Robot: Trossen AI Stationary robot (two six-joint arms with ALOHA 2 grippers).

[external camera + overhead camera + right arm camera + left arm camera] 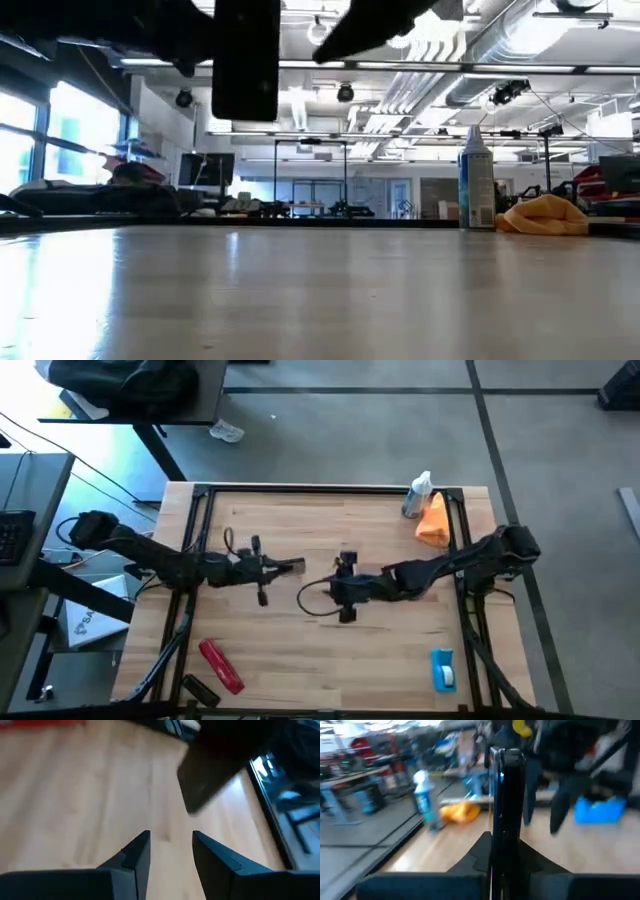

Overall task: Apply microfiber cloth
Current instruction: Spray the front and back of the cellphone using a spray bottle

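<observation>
At the far right corner of the desk (330,670) lies the microfiber cloth (434,522), crumpled just beside a spray bottle (417,495). The left gripper (296,566) holds a thin dark slab (506,815) edge-up, jaws clamped on it, near mid-desk. The right gripper (171,851) hovers close by with jaws apart and empty. It should probably move in to meet the left gripper at the slab, and leave the cloth where it lies.
</observation>
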